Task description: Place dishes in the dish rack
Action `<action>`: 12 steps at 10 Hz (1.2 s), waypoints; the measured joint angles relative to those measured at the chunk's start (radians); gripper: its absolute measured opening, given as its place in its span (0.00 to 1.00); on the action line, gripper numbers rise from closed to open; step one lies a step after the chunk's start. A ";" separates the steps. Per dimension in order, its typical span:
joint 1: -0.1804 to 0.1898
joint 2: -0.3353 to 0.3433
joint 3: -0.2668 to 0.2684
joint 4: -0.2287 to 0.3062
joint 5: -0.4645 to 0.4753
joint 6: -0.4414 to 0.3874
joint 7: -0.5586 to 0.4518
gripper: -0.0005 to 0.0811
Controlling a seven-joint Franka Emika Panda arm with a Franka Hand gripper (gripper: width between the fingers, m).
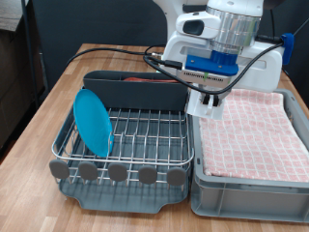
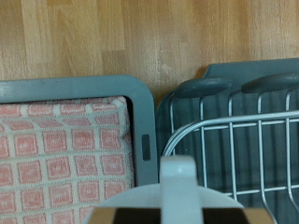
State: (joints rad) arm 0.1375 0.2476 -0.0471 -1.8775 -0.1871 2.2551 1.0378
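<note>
The dish rack (image 1: 145,130), silver wire on a dark grey tray, stands on the wooden table. The light-blue plate (image 1: 94,121) stands upright in its slots at the exterior view's left. A reddish-brown spoon (image 1: 145,80) lies in the tall trough (image 1: 135,92) at the back. My gripper (image 1: 208,104) hangs above the seam between the rack and the bin, shut on the small white cup (image 1: 206,108). In the wrist view the cup (image 2: 177,191) fills the lower middle, with its handle over the rack's edge (image 2: 234,131).
A grey bin (image 1: 251,188) lined with a pink checkered cloth (image 1: 251,126) stands against the rack at the exterior view's right; it also shows in the wrist view (image 2: 56,149). The robot's white base (image 1: 270,68) and black cables (image 1: 126,50) lie behind.
</note>
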 joint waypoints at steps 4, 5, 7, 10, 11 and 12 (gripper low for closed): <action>0.000 0.014 -0.003 0.010 0.007 0.064 0.002 0.10; 0.000 0.023 -0.006 0.019 0.009 0.065 0.010 0.10; 0.000 0.041 -0.017 0.036 0.009 0.079 0.026 0.10; -0.004 0.067 -0.035 0.062 0.015 0.080 0.026 0.10; -0.008 0.076 -0.038 0.073 0.025 0.080 0.018 0.10; -0.014 0.088 -0.039 0.087 0.032 0.079 0.005 0.10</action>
State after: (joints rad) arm 0.1231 0.3357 -0.0862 -1.7902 -0.1549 2.3345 1.0432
